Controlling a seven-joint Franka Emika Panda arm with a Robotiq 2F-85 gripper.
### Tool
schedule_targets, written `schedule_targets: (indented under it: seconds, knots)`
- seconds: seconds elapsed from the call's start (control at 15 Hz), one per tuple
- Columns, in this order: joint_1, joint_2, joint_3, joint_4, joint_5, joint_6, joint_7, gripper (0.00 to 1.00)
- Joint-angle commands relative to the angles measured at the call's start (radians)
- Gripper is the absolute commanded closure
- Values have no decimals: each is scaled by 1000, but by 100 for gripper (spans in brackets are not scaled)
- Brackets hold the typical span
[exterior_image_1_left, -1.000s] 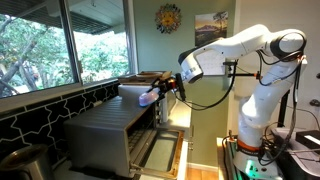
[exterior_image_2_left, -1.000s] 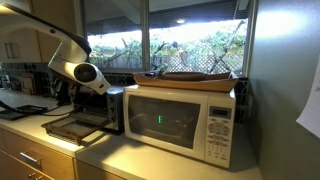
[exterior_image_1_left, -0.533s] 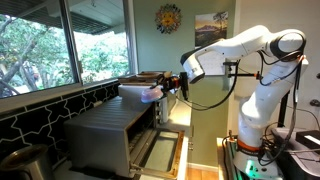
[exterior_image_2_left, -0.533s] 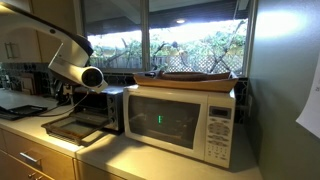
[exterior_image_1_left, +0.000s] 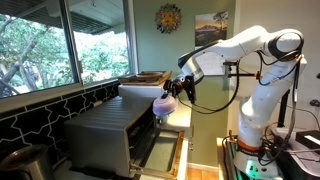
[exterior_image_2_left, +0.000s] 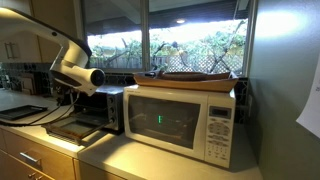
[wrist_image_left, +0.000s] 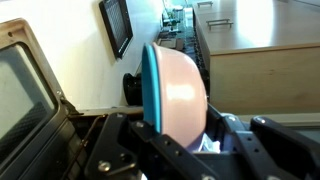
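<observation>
My gripper (exterior_image_1_left: 172, 92) is shut on a pink bowl (exterior_image_1_left: 166, 101) with a blue rim. It holds the bowl on edge in front of the top of a silver toaster oven (exterior_image_1_left: 108, 125), above the oven's dropped-open door (exterior_image_1_left: 160, 150). In the wrist view the bowl (wrist_image_left: 178, 88) stands upright between the black fingers (wrist_image_left: 176, 142), and the oven's edge (wrist_image_left: 25, 85) shows at the left. In an exterior view the arm's wrist (exterior_image_2_left: 80, 76) hangs in front of the toaster oven (exterior_image_2_left: 100, 108); the bowl is hidden there.
A white microwave (exterior_image_2_left: 182, 120) stands next to the toaster oven, with a flat tray (exterior_image_2_left: 195, 76) on top. Windows (exterior_image_1_left: 60, 45) run behind the counter. A wall with pictures (exterior_image_1_left: 211, 28) is behind the arm's base (exterior_image_1_left: 255, 120).
My gripper has carried the bowl away from the oven's top edge, out over the open door. It has stayed shut on the bowl.
</observation>
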Motion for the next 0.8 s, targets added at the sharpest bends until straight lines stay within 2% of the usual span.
schedule_targets:
  seconds: [0.0, 0.13, 0.2, 0.73]
  knots:
    - [-8, 6, 12, 2, -5, -4, 0, 89]
    - [-7, 13, 14, 4, -10, -4, 0, 89]
    - [-7, 14, 14, 5, -10, -4, 0, 97]
    - [-8, 81, 16, -96, 104, 27, -13, 97]
